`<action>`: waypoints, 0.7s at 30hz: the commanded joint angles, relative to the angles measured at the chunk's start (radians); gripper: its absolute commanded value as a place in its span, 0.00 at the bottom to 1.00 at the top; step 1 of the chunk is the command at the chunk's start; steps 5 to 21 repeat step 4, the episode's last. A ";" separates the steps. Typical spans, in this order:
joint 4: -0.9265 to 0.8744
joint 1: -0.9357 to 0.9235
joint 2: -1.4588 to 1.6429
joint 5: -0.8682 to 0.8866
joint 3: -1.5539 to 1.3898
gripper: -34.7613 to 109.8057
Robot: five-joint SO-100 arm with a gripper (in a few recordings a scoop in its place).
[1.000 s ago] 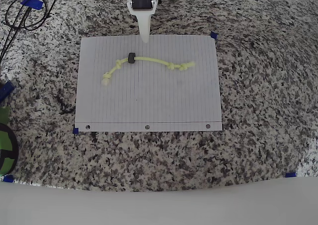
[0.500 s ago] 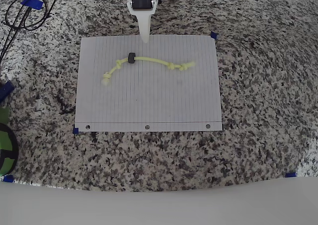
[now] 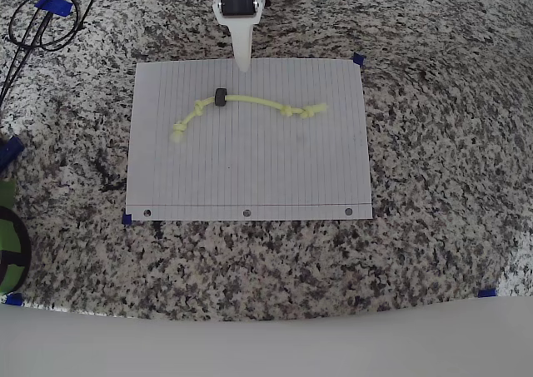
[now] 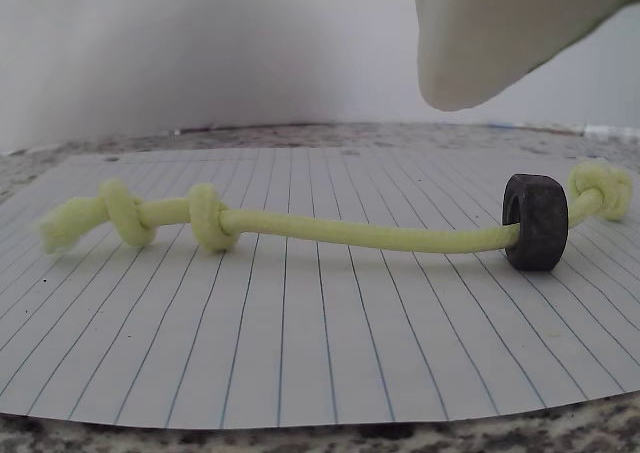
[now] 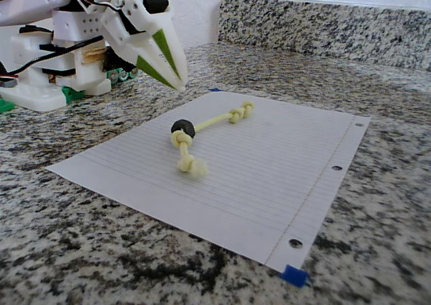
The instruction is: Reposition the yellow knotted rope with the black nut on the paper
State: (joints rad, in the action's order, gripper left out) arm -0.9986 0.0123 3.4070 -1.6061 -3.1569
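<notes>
1. One yellow knotted rope [image 3: 246,109] lies in a shallow arc on the lined paper [image 3: 250,177], toward the paper's edge nearest the arm, with the black nut [image 3: 221,97] threaded on it between the knots of one end and the long middle stretch.
2. Relative to the paper, the gripper [image 3: 242,61] hangs just above that same near edge, clear of the rope and holding nothing; in the fixed view its fingers [image 5: 168,57] taper together to one point, so it looks closed.
3. Which step this is cannot be settled: the rope on the paper with the gripper off it fits both a pause ahead of a grasp and a rest after a release.
4. Arm pose: folded low at the paper's near edge, wrist pitched down so the fingertip [image 4: 470,68] points across the sheet over the nut.
</notes>
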 commanded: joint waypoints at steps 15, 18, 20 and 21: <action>0.003 0.005 0.003 -0.002 -0.049 0.26; 0.003 0.005 0.003 -0.002 -0.049 0.26; 0.003 0.005 0.003 -0.002 -0.049 0.26; 0.003 0.005 0.003 -0.002 -0.049 0.26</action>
